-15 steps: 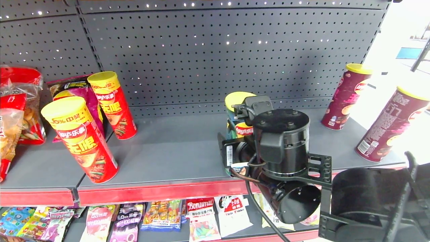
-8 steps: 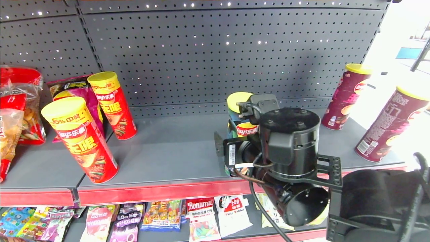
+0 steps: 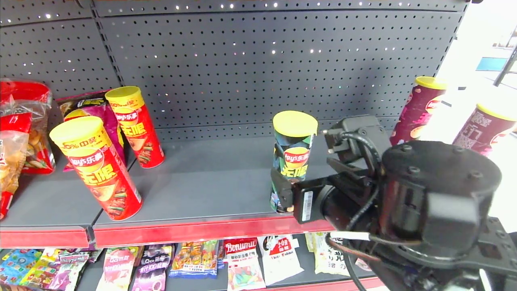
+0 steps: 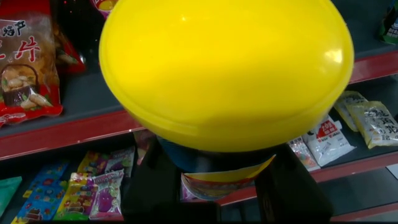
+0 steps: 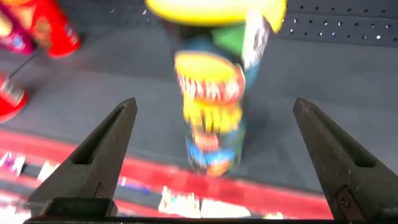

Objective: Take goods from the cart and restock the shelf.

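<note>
A dark green chip can (image 3: 293,161) with a yellow lid stands upright near the front edge of the grey shelf (image 3: 210,182). My right gripper (image 5: 217,180) is open just in front of it, fingers (image 5: 99,158) spread wide on either side and apart from the chip can (image 5: 214,106). In the head view the right gripper (image 3: 309,180) sits low against the can's right side. My left gripper (image 4: 217,190) is shut on a second can with a blue body, whose yellow lid (image 4: 227,68) hides most of the fingers.
Two red cans (image 3: 97,165) and snack bags (image 3: 24,129) stand at the shelf's left, two maroon cans (image 3: 416,115) at its right. A pegboard wall (image 3: 258,64) backs the shelf. Packets (image 3: 242,262) hang on the lower shelf. Bare shelf lies between the red cans and the green one.
My right arm has drawn back toward me and to the right, off the green can. The can now stands free on the shelf.
</note>
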`<state>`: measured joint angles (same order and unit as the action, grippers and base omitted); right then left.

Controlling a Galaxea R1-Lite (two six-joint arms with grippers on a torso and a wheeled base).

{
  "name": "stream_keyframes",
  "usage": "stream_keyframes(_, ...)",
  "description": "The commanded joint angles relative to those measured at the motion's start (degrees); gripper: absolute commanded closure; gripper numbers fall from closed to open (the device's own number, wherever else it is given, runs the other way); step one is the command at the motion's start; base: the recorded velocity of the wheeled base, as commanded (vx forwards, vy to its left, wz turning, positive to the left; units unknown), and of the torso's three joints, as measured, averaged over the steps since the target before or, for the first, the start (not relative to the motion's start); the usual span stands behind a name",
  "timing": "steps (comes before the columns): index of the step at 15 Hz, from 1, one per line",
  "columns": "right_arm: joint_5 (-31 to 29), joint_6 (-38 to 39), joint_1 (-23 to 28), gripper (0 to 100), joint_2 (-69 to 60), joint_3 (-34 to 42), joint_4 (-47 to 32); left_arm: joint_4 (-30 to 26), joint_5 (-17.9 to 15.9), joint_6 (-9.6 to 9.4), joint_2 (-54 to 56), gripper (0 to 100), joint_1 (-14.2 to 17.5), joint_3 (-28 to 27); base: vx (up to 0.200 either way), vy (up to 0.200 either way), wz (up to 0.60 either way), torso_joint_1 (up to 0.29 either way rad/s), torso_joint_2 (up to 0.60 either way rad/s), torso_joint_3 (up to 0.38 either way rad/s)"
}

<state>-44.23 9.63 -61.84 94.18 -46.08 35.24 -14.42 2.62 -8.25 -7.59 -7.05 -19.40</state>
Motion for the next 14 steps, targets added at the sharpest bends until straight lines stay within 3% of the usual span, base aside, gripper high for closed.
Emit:
stream_keyframes(1, 0.02, -0.31, -2.32, 0, -5.94, 4.42, 0.00, 0.01, 0.02, -0.01, -0.14, 100, 0.01, -0.03, 0.000, 0.000, 0.00, 0.000, 0.00, 0.000)
stream_keyframes(4, 0.02, -0.31, -2.84, 0, -10.86, 7.94, 0.00, 0.01, -0.25, -0.01, -0.40, 100, 0.01, 0.06, 0.000, 0.000, 0.00, 0.000, 0.00, 0.000)
stream_keyframes(5, -0.07, -0.93, -1.09, 0, -12.45, 8.90, -0.09, 0.10, -0.25, -0.01, -0.40, 100, 0.01, 0.32, 0.000, 0.000, 0.00, 0.000, 0.00, 0.000)
stream_keyframes(7, 1.07, -4.36, 7.79, 0, -15.96, 11.80, 0.00, 0.10, -0.42, -0.01, -0.32, 100, 0.01, 0.76, 0.000, 0.000, 0.00, 0.000, 0.00, 0.000)
stream_keyframes(8, 4.85, -4.80, 12.10, 0, -18.07, 13.39, -0.09, 0.18, -0.51, -0.01, -0.40, 100, 0.01, 0.85, 0.000, 0.000, 0.00, 0.000, 0.00, 0.000)
stream_keyframes(12, 29.90, -11.65, 32.05, 0, -33.36, 24.55, -0.53, 0.45, -1.74, -0.01, -2.25, 100, -0.16, 0.32, 0.000, 0.000, 0.00, 0.000, 0.00, 0.000)
stream_keyframes(14, 34.65, -12.62, 36.97, 0, -40.48, 29.29, -1.05, 0.97, -3.50, -0.01, -3.74, 100, -0.16, -0.73, 0.000, 0.000, 0.00, 0.000, 0.00, 0.000)
